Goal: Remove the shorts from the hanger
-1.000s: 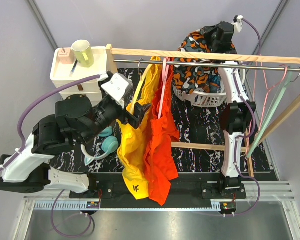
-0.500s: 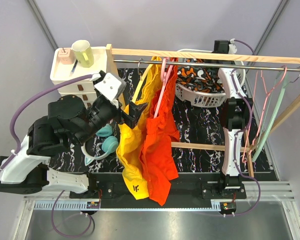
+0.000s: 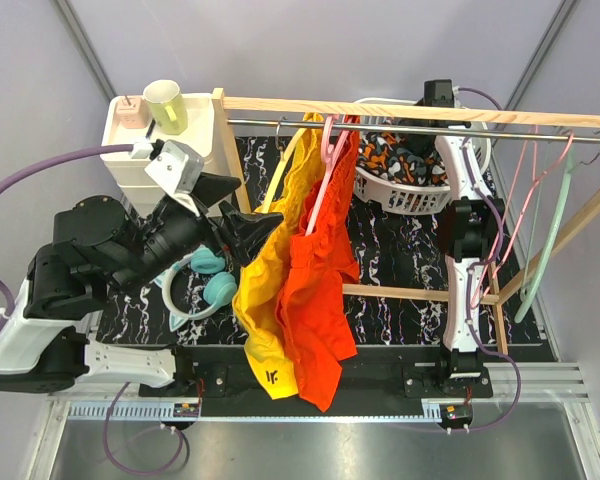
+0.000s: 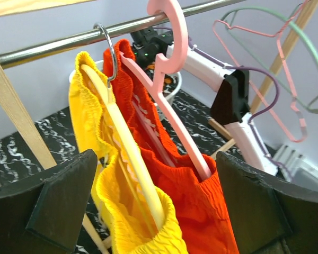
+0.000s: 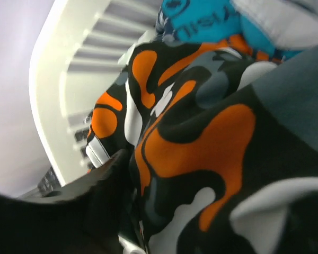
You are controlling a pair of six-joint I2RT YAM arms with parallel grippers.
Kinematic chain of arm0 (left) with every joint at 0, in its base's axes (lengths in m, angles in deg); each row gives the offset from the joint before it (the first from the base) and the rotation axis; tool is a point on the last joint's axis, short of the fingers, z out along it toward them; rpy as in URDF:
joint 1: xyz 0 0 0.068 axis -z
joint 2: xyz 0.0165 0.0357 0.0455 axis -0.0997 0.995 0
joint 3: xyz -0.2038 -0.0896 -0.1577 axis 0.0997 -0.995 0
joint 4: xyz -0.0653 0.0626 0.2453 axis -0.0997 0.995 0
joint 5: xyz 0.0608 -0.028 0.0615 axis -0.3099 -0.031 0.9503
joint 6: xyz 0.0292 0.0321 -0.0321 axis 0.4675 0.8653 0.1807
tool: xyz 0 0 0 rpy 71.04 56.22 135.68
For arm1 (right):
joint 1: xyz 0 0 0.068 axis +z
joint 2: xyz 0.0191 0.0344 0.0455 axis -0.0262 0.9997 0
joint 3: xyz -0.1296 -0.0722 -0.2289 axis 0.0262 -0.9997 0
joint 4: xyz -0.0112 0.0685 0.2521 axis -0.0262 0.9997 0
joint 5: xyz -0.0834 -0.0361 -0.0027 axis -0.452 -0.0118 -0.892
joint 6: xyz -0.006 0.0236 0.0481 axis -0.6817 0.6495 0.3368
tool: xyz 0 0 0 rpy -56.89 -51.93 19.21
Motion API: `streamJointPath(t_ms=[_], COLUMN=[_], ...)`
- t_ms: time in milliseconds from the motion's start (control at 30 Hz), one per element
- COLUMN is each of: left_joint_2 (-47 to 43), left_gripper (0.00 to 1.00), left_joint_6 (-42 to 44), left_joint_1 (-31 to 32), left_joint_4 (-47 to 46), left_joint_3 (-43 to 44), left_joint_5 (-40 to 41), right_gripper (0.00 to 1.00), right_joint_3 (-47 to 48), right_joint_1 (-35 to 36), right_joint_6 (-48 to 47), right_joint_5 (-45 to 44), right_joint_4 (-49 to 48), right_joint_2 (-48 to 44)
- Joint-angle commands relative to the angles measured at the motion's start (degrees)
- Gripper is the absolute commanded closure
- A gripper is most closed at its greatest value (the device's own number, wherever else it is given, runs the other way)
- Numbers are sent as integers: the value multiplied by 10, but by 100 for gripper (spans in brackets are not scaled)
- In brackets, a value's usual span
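Jaws: left gripper (image 4: 156,159) gapes empty, backed off yellow shorts (image 4: 90,106) ahead; right gripper (image 3: 439,94) unreadable, black-and-orange patterned shorts (image 5: 201,143) now in basket (image 5: 58,79) beneath, so that pair looks done.

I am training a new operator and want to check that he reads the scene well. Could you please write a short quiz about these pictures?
1. True or false: the yellow shorts hang on a hanger hooked on the rail.
2. Where do the patterned shorts lie?
A. in the white basket
B. on the drawer unit
C. over the rail
3. Fill in the gap: the left fingers stand ____ (open or shut), one on each side of the hanging shorts in the left wrist view.

Key: 1 true; 2 A; 3 open.
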Motion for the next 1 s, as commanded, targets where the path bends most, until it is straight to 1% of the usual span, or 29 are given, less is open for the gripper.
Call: streamJointPath(t_ms=[0,67,100,267,333,367,400,433,533,600,633,667,733,767,833,867,933,967], left_joint_2=[-21,-26,-29,-32,-26,-22,-20,-19,-12,-13,-15,-18,-24,-32,-41,-50,-61,-71], left_gripper=[1,1,1,1,1,1,1,1,1,1,1,1,1,1,1,1,1,1], left_joint_6=[-61,-68,-75,-84,-83,-83,-84,-84,-80,-83,-83,-86,-90,-94,-100,-105,-113,-121], left_joint_1=[-2,-2,-2,-2,-2,-2,-2,-2,-2,-2,-2,-2,-2,-2,-3,-2,-2,-2], left_joint_4=[-4,-2,-2,-2,-2,-3,-3,-2,-2,-4,-4,-4,-5,-4,-6,-6,-6,-7], left_joint_3=[-5,-10,-12,-11,-5,-2,4,6,13,14,13,13,9,5,-9,-15,-34,-41], left_joint_5=[-26,-28,-29,-39,-42,-44,-46,-49,-54,-50,-48,-45,-35,-31,-16,-9,-1,6], right_gripper=[23,15,13,9,8,7,3,0,0,0,0,0,0,0,0,0,0,0], right_joint_3=[-22,-61,-104,-216,-274,-299,-353,-378,-453,-505,-522,-552,-583,-615,-645,-672,-696,-723], right_joint_1=[32,48,51,72,85,88,95,98,113,130,156,169,203,210,219,220,220,220], right_joint_6=[-24,-45,-47,-57,-62,-59,-56,-49,-45,-50,-56,-62,-67,-64,-39,-30,-13,-7], right_joint_5=[-2,-31,-42,-46,-55,-55,-51,-50,-42,-7,-5,15,10,5,10,16,20,17], right_joint_4=[61,61,54,23,4,-7,-35,-44,-60,-84,-92,-100,-110,-111,-112,-112,-112,-115], right_joint_2=[-111,-144,-175,-263,-314,-333,-372,-388,-445,-479,-490,-500,-540,-570,-604,-641,-680,-724])
